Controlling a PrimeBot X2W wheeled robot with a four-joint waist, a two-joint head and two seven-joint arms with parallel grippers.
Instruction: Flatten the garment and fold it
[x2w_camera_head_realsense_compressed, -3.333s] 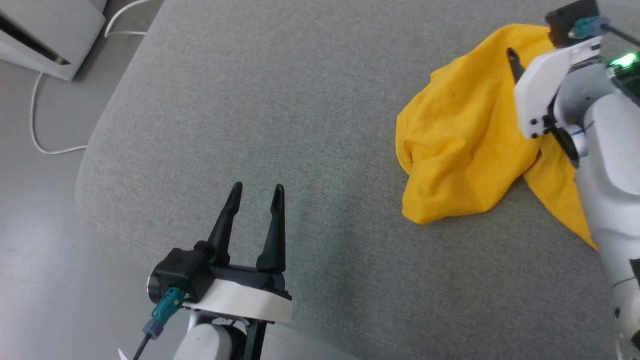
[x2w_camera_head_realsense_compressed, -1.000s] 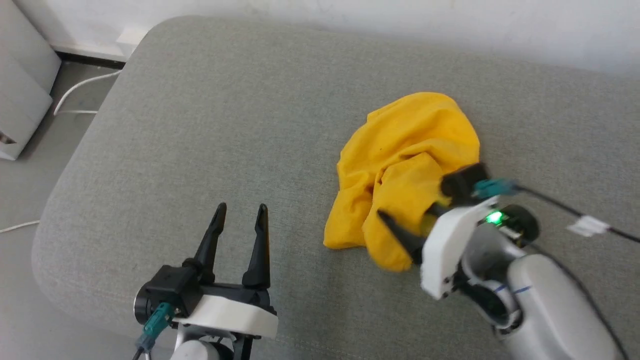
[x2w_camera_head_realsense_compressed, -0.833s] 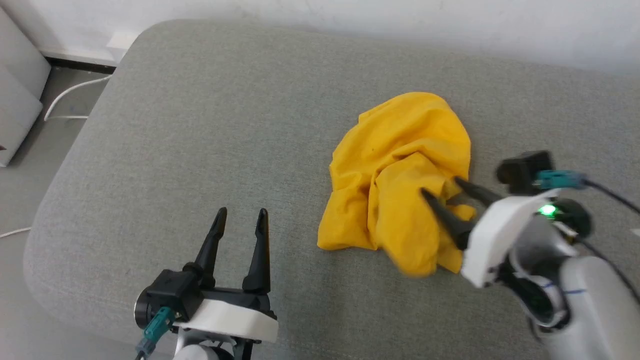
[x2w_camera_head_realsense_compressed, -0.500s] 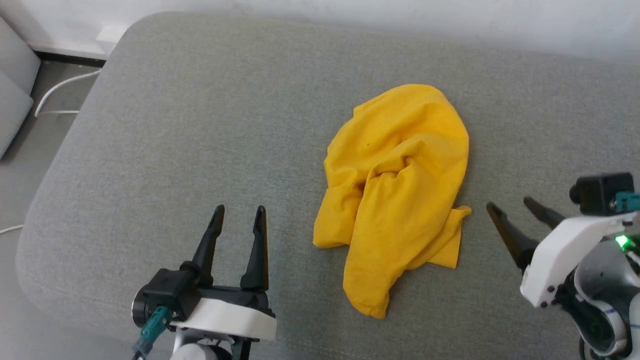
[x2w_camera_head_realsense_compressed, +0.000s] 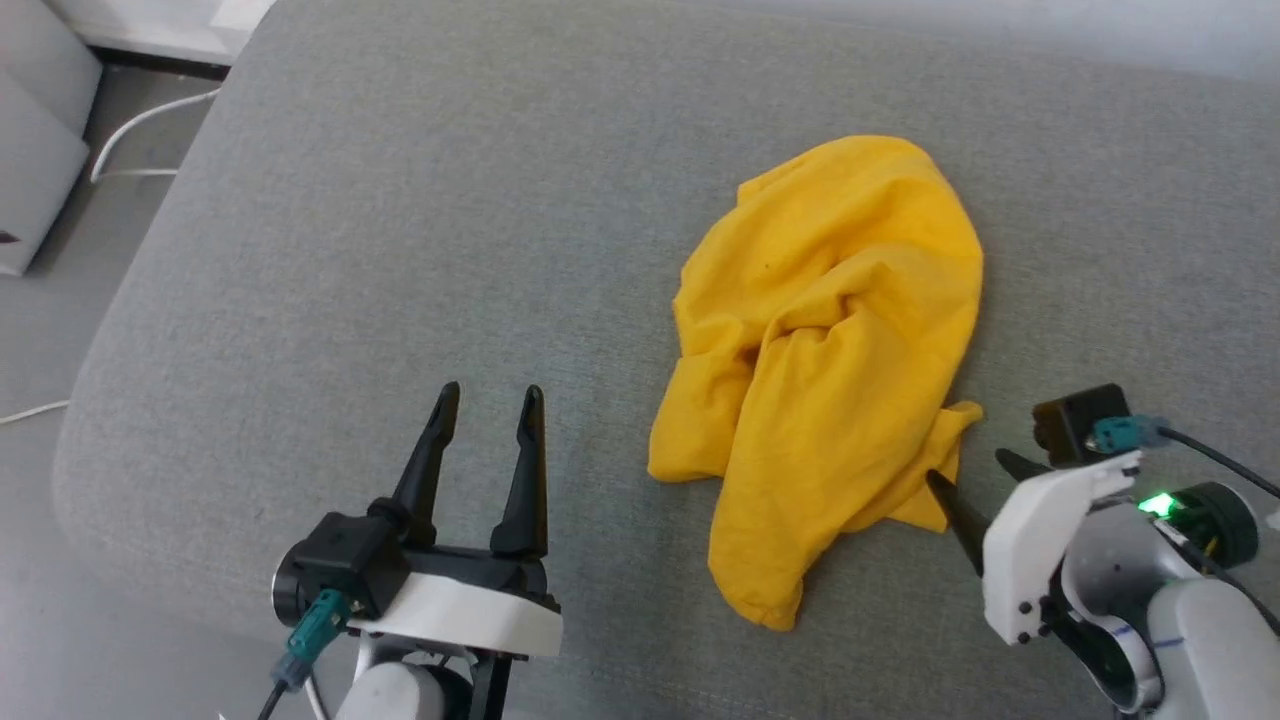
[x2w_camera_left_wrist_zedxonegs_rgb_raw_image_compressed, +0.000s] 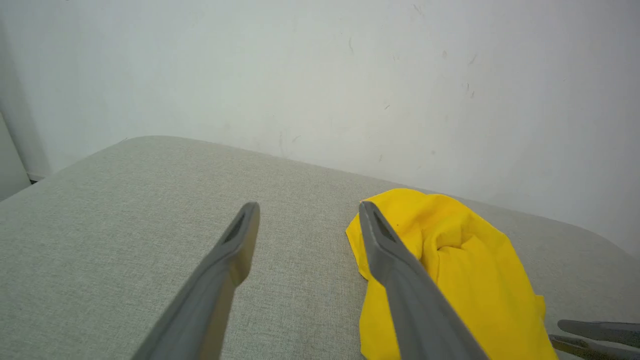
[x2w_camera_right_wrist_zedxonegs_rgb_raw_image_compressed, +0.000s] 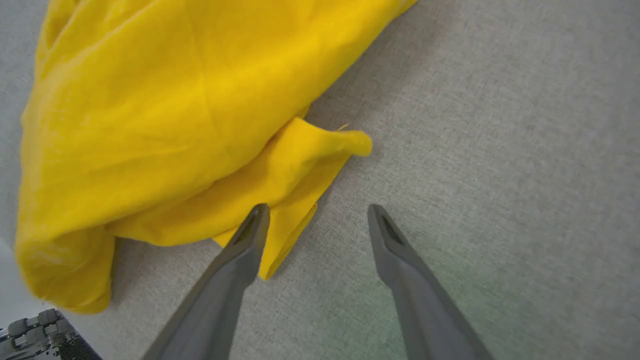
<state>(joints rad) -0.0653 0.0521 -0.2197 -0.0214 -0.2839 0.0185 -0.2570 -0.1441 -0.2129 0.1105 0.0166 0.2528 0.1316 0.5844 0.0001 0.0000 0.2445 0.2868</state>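
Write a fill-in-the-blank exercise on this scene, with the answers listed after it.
1. The crumpled garment is ____ in colour.
2. The cushion it lies on is ____ in colour.
3. The jaws of the left gripper stand ____.
4. The right gripper, at the garment's edge with its jaws apart, holds ____.

Missing words: yellow; grey; open; nothing.

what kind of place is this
Probably an indoor room, home or lab: a wide grey upholstered cushion, like a sofa or bed, against a plain white wall, with a white cable on the floor beside it. A crumpled yellow T-shirt lies on the cushion.
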